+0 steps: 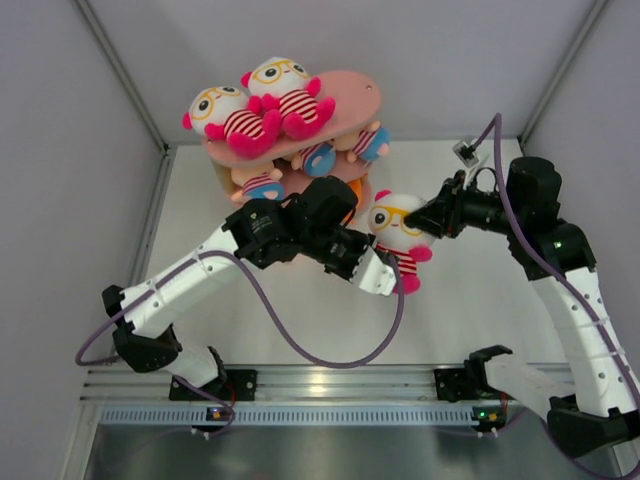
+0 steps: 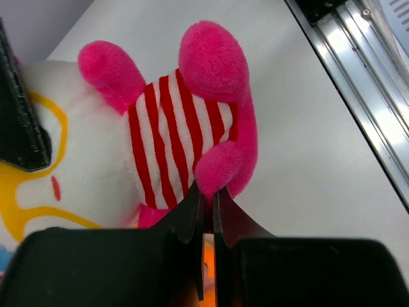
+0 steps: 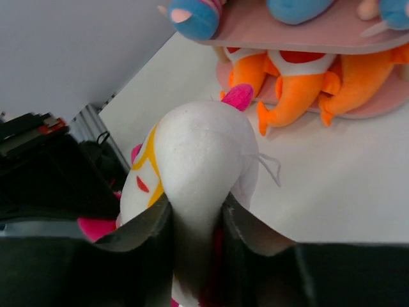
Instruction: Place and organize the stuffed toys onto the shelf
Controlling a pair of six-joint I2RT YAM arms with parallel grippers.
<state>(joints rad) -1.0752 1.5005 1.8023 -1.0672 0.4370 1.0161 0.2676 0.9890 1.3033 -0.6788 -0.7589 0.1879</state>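
At the near edge of the white bench [image 1: 470, 310], the two arm bases stand side by side, and both arms reach inward to one object at mid-bench. The left gripper [image 2: 208, 195] comes in from the left. Its jaws are drawn almost together, the tips nipping the edge of a pink lower limb. The right gripper [image 3: 197, 219] comes in from the right and is letting go of the white head. Between them lies a white-headed, yellow-goggled, red-striped plush doll [image 1: 392, 228]. Its long axis runs roughly near to far, feet toward the bases and head toward the back. It hangs well above the bench.

Beyond the plush doll, to the far left, stands the pink three-tier shelf with oval boards. Orange whale-like plush fish [image 3: 297, 89] fill the lowest board. Peach plush dolls in blue pants [image 1: 318, 158] sit on the middle one. Two matching goggled dolls [image 1: 240, 118] lie on the top board, whose right end is bare.

The left arm lies closer to the shelf, its forearm just in front of it. The likely next move carries the plush doll up and far-left toward that bare end, and two opposed grips would strain the toy, so one is letting go.
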